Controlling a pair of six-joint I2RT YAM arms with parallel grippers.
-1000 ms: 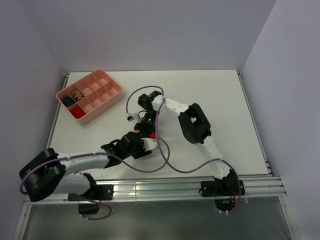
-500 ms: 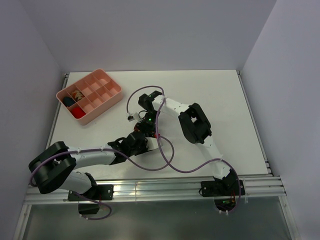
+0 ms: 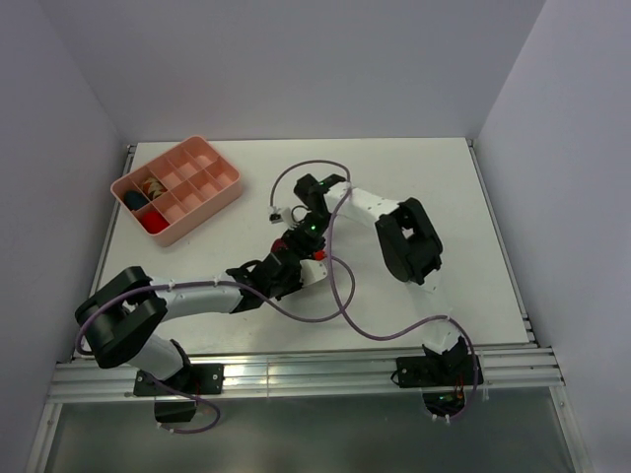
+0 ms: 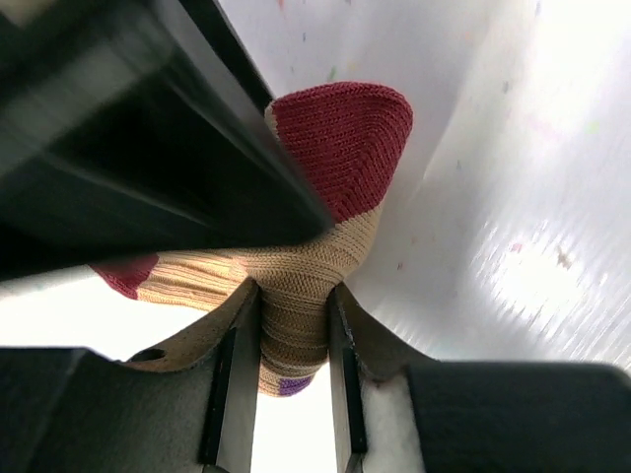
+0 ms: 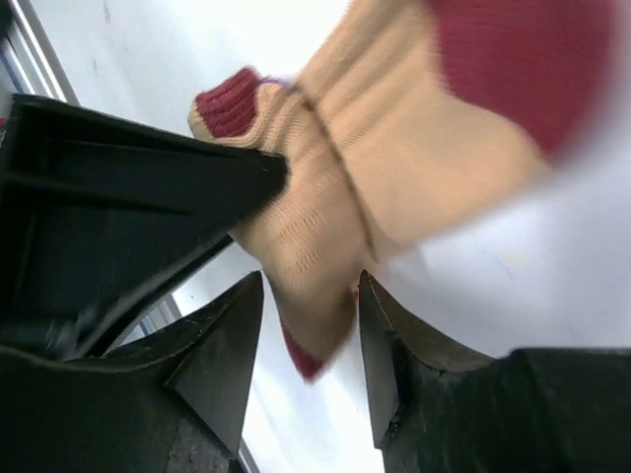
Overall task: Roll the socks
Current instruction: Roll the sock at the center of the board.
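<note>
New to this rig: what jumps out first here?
Both grippers meet in the middle of the table on one tan sock with a dark red toe: the left gripper pinches it, the right gripper straddles it. The pink tray sits far left, bundles in its compartments.

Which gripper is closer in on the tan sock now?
Left. The left gripper is clamped on the tan sock mid-length; the right gripper stands open astride one end, not squeezing.
</note>
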